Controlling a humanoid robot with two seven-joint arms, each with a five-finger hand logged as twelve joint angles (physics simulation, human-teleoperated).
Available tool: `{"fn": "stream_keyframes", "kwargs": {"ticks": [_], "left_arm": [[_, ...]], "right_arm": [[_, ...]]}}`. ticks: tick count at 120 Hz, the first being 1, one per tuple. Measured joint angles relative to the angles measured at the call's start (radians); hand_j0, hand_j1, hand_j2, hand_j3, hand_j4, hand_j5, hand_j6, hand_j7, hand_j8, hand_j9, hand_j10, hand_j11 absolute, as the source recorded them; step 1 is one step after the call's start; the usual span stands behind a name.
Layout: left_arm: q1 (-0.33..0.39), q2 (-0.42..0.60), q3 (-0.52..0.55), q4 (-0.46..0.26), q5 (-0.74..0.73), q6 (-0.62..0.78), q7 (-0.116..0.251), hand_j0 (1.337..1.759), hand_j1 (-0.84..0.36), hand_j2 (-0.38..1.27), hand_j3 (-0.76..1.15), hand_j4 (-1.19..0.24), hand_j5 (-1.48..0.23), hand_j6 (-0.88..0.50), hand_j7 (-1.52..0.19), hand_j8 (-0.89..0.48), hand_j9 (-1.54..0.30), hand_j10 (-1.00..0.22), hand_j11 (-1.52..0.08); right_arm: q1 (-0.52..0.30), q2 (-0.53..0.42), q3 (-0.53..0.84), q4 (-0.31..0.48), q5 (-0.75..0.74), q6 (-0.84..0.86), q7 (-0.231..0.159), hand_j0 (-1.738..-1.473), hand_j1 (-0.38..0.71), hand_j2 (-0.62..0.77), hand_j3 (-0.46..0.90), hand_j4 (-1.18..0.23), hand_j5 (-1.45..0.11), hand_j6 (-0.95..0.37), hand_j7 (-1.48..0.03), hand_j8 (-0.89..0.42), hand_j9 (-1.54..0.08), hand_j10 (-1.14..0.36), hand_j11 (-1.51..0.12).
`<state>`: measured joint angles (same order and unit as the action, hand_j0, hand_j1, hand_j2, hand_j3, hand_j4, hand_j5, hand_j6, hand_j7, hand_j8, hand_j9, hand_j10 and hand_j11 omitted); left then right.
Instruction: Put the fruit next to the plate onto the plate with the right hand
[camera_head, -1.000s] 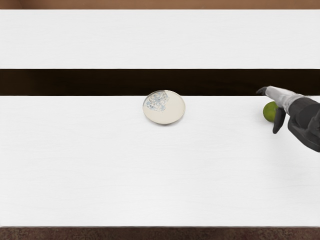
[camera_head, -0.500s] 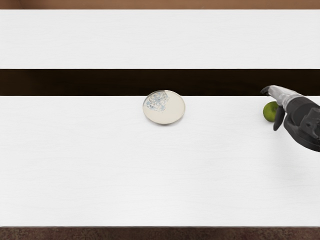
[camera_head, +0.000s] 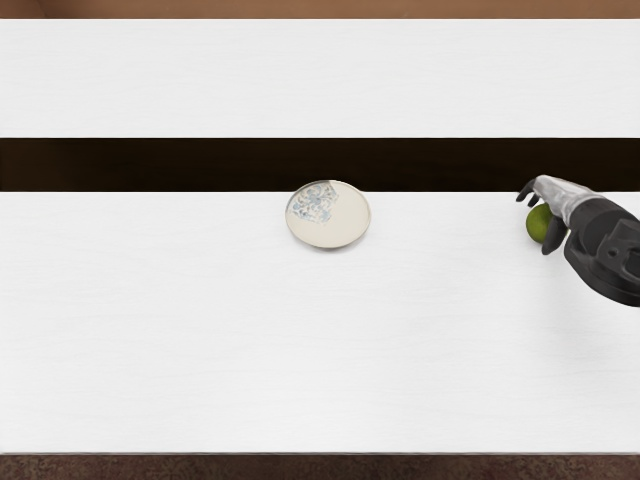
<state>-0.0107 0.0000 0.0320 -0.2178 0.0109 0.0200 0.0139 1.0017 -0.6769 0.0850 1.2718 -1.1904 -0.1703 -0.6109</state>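
A small green fruit (camera_head: 537, 225) lies on the white table near the right edge, far to the right of the round cream plate (camera_head: 327, 214) with its blue-grey pattern. My right hand (camera_head: 537, 219) reaches in from the right edge and is closing on the fruit. Its upper fingers (camera_head: 540, 186) are starting to curl over the far side and its thumb (camera_head: 553, 240) is at the near side. The fruit still rests on the table, with its right half hidden behind the hand. The left arm is out of view.
The white table (camera_head: 300, 340) stretches wide between plate and fruit. A dark gap (camera_head: 250, 165) runs along the table's far edge, with a second white surface (camera_head: 300, 80) behind it.
The right hand has shifted slightly left and its fingers have begun to curl from a spread pose towards the fruit. Fruit and plate have not moved.
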Motion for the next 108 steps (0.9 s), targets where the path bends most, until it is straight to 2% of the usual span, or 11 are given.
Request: {"fn": "stream_keyframes", "kwargs": {"ticks": [16,28,46,52,72,89,90,92,97,104,108], "left_arm": [[0.0,0.0,0.0,0.0,0.0,0.0,0.0,1.658,0.35,0.0,0.0,0.0,0.0,0.0,0.0,0.0,0.0,0.0,0.0],[0.0,0.0,0.0,0.0,0.0,0.0,0.0,1.658,0.35,0.0,0.0,0.0,0.0,0.0,0.0,0.0,0.0,0.0,0.0],[0.0,0.0,0.0,0.0,0.0,0.0,0.0,1.658,0.35,0.0,0.0,0.0,0.0,0.0,0.0,0.0,0.0,0.0,0.0],[0.0,0.0,0.0,0.0,0.0,0.0,0.0,1.658,0.35,0.0,0.0,0.0,0.0,0.0,0.0,0.0,0.0,0.0,0.0],[0.0,0.0,0.0,0.0,0.0,0.0,0.0,1.658,0.35,0.0,0.0,0.0,0.0,0.0,0.0,0.0,0.0,0.0,0.0],[0.0,0.0,0.0,0.0,0.0,0.0,0.0,1.658,0.35,0.0,0.0,0.0,0.0,0.0,0.0,0.0,0.0,0.0,0.0],[0.0,0.0,0.0,0.0,0.0,0.0,0.0,1.658,0.35,0.0,0.0,0.0,0.0,0.0,0.0,0.0,0.0,0.0,0.0],[0.0,0.0,0.0,0.0,0.0,0.0,0.0,1.658,0.35,0.0,0.0,0.0,0.0,0.0,0.0,0.0,0.0,0.0,0.0],[0.0,0.0,0.0,0.0,0.0,0.0,0.0,1.658,0.35,0.0,0.0,0.0,0.0,0.0,0.0,0.0,0.0,0.0,0.0],[0.0,0.0,0.0,0.0,0.0,0.0,0.0,1.658,0.35,0.0,0.0,0.0,0.0,0.0,0.0,0.0,0.0,0.0,0.0],[0.0,0.0,0.0,0.0,0.0,0.0,0.0,1.658,0.35,0.0,0.0,0.0,0.0,0.0,0.0,0.0,0.0,0.0,0.0]], "right_arm": [[-0.005,-0.002,0.004,0.0,0.001,0.0,0.0,-1.658,0.15,-0.08,0.0,-0.42,-0.54,-0.42,-0.54,-0.42,-0.54,-0.42,-0.54],[-0.009,-0.002,0.005,0.0,-0.001,0.0,0.0,-1.656,0.16,-0.1,0.0,-0.46,-0.59,-0.46,-0.59,-0.39,-0.6,-0.46,-0.6],[-0.015,-0.003,0.006,-0.004,-0.004,-0.001,0.0,-1.653,0.19,-0.05,0.0,-0.54,-0.66,-0.43,-0.67,-0.38,-0.67,-0.51,-0.67],[-0.016,-0.003,0.006,-0.004,-0.004,-0.001,0.0,-1.652,0.2,-0.02,0.0,-0.57,-0.69,-0.42,-0.71,-0.37,-0.7,-0.5,-0.71],[-0.018,-0.001,0.006,-0.007,0.0,0.0,-0.001,-1.646,0.21,-0.05,0.0,-0.67,-0.83,-0.36,-0.85,-0.31,-0.84,-0.44,-0.86],[-0.017,0.009,0.011,-0.021,0.007,0.001,0.0,-1.644,0.24,0.07,0.0,-0.74,-0.95,-0.31,-0.95,-0.25,-0.96,-0.42,-0.98],[-0.017,0.009,0.012,-0.022,0.008,0.001,0.0,-1.644,0.24,0.09,0.0,-0.74,-0.95,-0.3,-0.95,-0.25,-0.96,-0.41,-0.99],[-0.017,0.01,0.014,-0.023,0.01,0.003,0.0,-1.643,0.24,0.02,0.0,-0.73,-0.97,-0.3,-0.96,-0.24,-0.97,-0.42,-1.0],[-0.016,0.012,0.019,-0.024,0.013,0.004,-0.001,-1.642,0.25,0.01,0.0,-0.73,-0.98,-0.3,-0.98,-0.24,-0.99,-0.42,-1.01],[-0.013,0.012,0.025,-0.025,0.016,0.006,-0.002,-1.641,0.27,0.09,0.0,-0.72,-1.0,-0.29,-1.0,-0.23,-1.01,-0.42,-1.03],[-0.011,0.013,0.028,-0.024,0.017,0.006,-0.002,-1.64,0.27,0.07,0.0,-0.71,-1.01,-0.29,-1.0,-0.21,-1.02,-0.41,-1.05]]}}
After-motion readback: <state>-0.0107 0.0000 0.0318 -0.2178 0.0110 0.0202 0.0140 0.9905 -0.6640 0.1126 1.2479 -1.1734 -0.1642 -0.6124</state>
